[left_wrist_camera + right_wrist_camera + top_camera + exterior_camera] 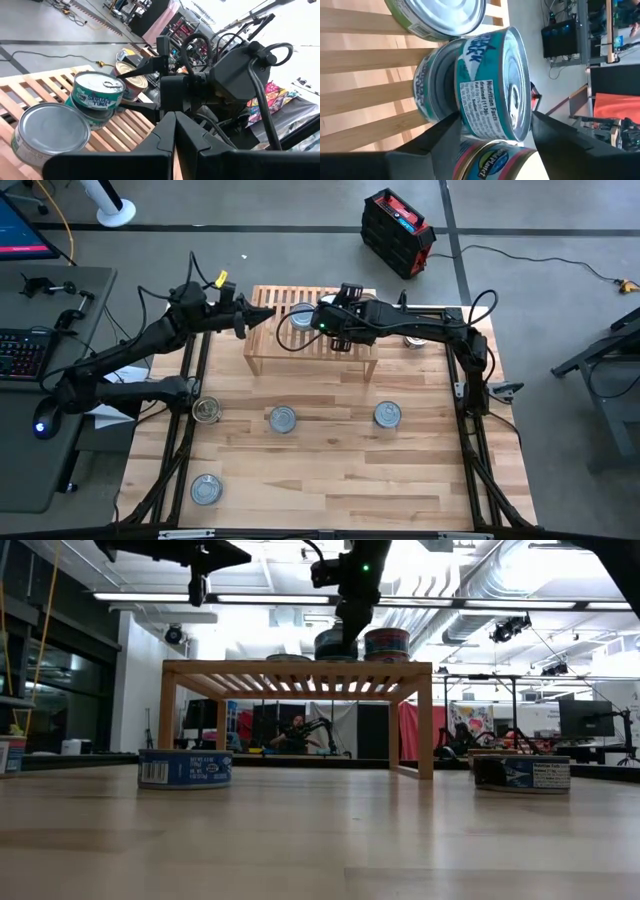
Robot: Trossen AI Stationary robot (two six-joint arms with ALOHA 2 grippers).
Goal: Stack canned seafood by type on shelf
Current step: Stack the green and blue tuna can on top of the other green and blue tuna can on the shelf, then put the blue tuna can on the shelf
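The light-wood shelf [262, 352] [290, 668] stands at the table's far side. On its slats, two teal-labelled tins make a stack [96, 96] [485, 85]. Beside it stand a plain-lidded tin [50, 132] [445, 15] and a pink-labelled one [131, 85] [485, 160]. My right gripper [322, 320] [492, 122] comes in slanting down from the table's right and is open, with a finger on either side of the top teal tin. My left gripper [268, 315] [175, 122] is shut and hovers above the shelf's left end. My right gripper has one finger [555, 135] by the top teal tin's lid [517, 95] and the other [432, 140] low beside the stack. I cannot tell whether either touches it. The tin sits tilted on the teal tin beneath.
Several tins lie on the plank table nearer than the shelf: two near the middle [283, 418] [387, 414], one near the left edge [206, 410] and one at the near left [205, 489]. Another tin [415, 340] shows under my right arm.
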